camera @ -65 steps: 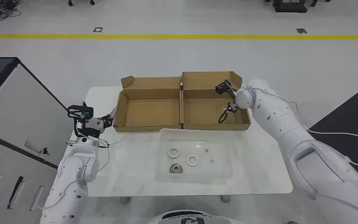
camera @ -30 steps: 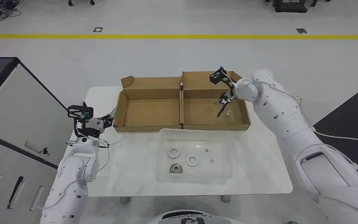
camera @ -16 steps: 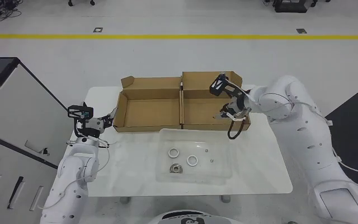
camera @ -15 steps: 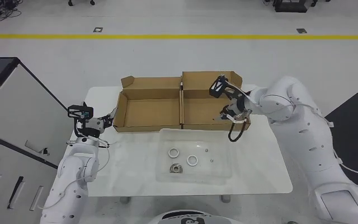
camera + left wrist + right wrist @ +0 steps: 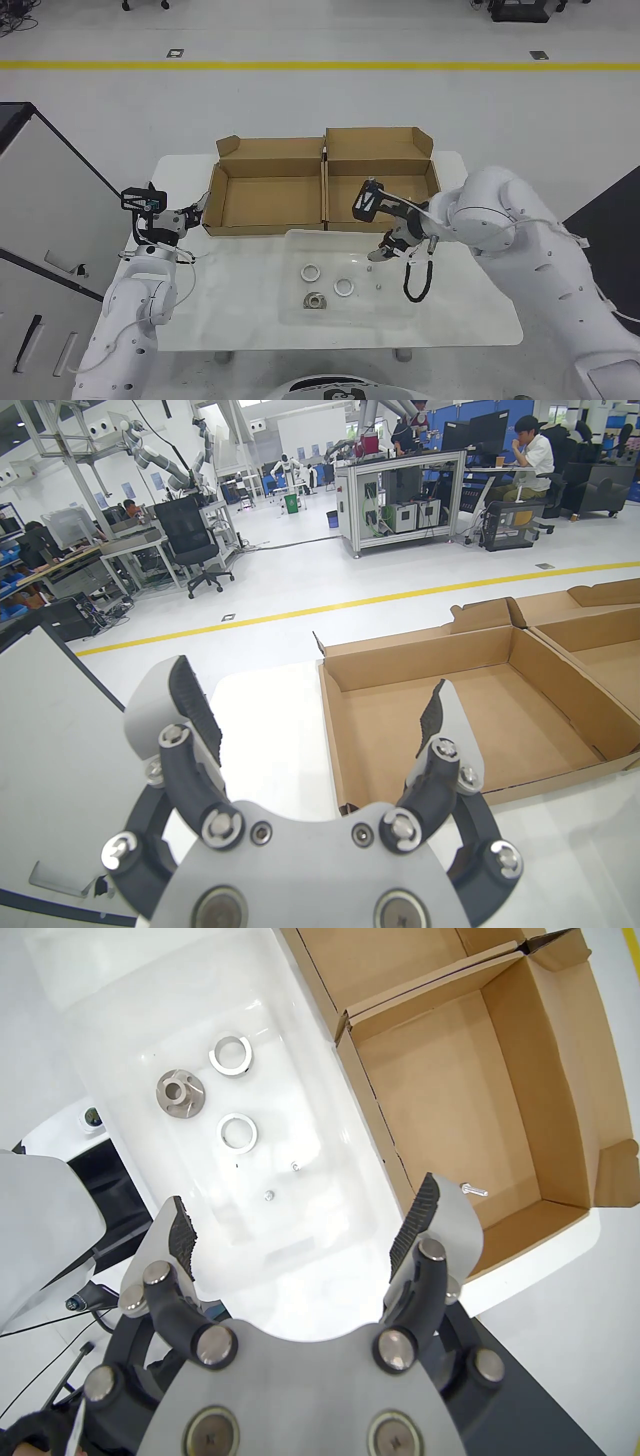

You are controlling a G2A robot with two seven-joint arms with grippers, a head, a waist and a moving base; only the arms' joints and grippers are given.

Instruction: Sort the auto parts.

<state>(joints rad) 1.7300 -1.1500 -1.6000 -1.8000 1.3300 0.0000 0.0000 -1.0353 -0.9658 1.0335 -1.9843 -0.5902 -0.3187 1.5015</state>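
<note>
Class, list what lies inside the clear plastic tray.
Two silver metal rings, a grey flanged metal hub and two tiny metal fasteners. The right gripper covers a patch of the clear plastic tray.

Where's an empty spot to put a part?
The left cardboard box is all bare. The right cardboard box is bare except a bolt by one corner. The tray is sparsely filled: rings, flange, small parts, right gripper above.

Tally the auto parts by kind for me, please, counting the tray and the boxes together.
Rings: 2
Hub: 1
Small pieces in the tray, kind unclear: 2
Bolt in a box: 1
Total: 6
</note>
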